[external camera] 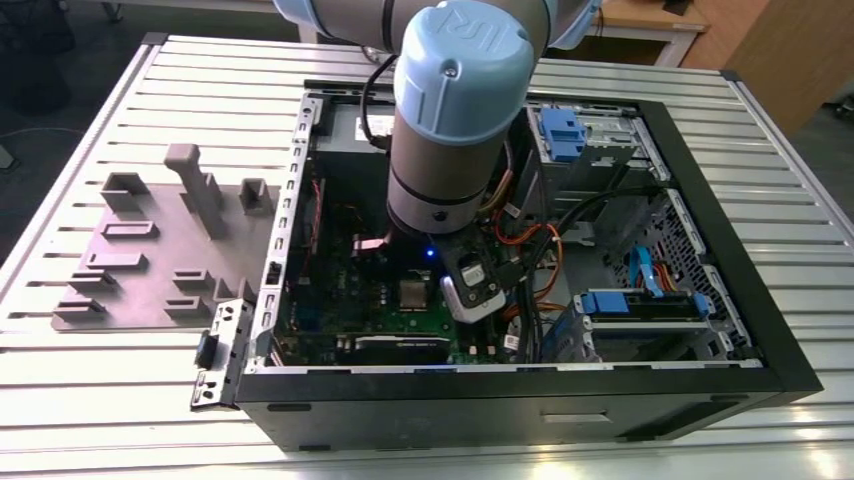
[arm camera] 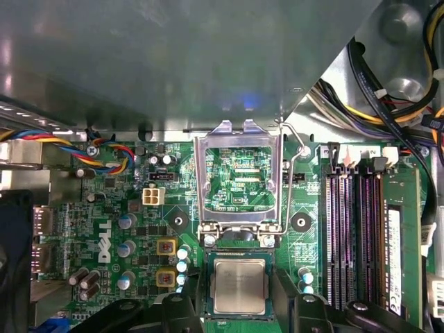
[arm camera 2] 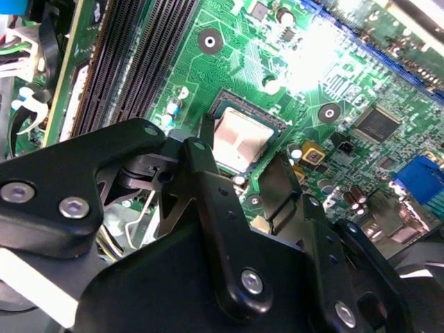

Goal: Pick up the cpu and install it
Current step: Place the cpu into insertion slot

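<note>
The cpu, a small square chip with a silver-grey lid, lies flat in its socket on the green motherboard. In the second wrist view the cpu shows just beyond my black fingers. My gripper hangs right over the chip and is open, with one finger on each side and a gap to the chip's edges. The silver socket bracket stands flipped up behind the socket, its wire lever raised. In the exterior view my arm reaches down into the open computer case.
Black memory slots run beside the socket. Bundled cables and drive bays with blue clips crowd the case's right side in the exterior view. A grey-purple fixture plate with raised blocks lies on the slatted table at the exterior view's left.
</note>
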Robot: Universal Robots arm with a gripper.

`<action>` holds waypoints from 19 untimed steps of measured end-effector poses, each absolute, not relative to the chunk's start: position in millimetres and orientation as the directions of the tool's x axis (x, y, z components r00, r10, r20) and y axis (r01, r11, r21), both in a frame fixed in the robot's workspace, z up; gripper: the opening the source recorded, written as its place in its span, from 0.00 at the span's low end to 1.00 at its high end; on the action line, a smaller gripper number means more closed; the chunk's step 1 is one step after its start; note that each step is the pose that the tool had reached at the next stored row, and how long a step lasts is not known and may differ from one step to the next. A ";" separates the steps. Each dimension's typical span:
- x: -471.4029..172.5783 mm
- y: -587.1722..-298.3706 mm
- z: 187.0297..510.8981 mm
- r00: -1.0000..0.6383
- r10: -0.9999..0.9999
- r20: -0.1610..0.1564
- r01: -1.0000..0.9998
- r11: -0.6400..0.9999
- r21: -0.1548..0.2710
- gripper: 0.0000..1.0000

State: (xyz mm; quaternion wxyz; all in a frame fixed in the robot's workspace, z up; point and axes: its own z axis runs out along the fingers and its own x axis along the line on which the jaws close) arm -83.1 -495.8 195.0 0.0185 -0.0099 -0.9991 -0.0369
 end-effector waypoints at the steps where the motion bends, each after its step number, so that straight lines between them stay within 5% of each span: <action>1: -83.1 -495.7 195.0 -0.999 0.018 0.038 0.021 0.997 0.073 0.53; 19: -79.8 -495.5 192.5 -0.999 0.037 0.038 0.039 0.996 0.076 0.53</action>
